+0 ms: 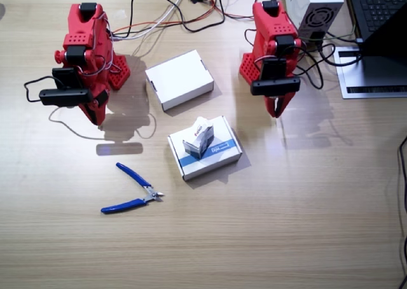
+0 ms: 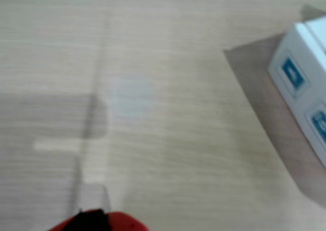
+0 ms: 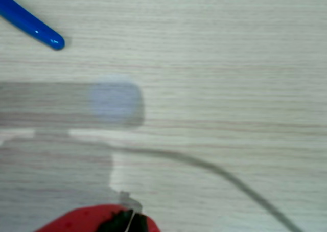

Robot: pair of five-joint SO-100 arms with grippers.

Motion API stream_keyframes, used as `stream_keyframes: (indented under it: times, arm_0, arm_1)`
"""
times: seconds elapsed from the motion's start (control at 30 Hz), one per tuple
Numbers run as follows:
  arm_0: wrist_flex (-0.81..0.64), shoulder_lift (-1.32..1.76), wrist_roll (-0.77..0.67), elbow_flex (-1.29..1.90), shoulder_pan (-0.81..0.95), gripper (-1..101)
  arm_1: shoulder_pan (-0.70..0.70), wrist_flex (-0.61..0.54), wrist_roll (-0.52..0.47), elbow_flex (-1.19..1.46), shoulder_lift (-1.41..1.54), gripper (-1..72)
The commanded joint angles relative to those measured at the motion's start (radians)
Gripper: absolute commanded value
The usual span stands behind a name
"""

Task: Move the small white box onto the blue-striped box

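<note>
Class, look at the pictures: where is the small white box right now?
In the fixed view, the small white box sits on top of the blue-striped box near the table's middle, just below the plain white box and between the two arms.

A light wood-grain worktop [image 1: 305, 225] fills pretty much the whole fixed view. Hard shadows are thrown across it by bright overhead light. At the far edge, a tangle of cables [image 1: 184, 9] is seen, with a grey power supply [image 1: 316, 9] and a laptop [image 1: 381, 21] parked in the corner.
</note>
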Motion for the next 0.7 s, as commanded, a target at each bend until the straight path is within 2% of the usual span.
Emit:
stream_keyframes:
  times: [0.0, 0.1, 0.53, 0.67]
  arm_0:
    - [0.026, 0.023, 0.009, 0.0, 0.008, 0]
    - [0.026, 0.012, 0.02, 0.0, -0.051, 0]
    - [0.026, 0.012, -0.003, 0.0, -0.061, 0]
    - [0.012, 0.02, -0.086, 0.0, -0.058, 9]
  arm_1:
    - [0.025, 0.031, -0.023, -0.018, 0.026, 0.1]
    - [0.025, 0.031, -0.023, -0.018, 0.026, 0.1]
    - [0.025, 0.031, -0.023, -0.018, 0.026, 0.1]
    - [0.025, 0.031, -0.023, -0.018, 0.026, 0.1]
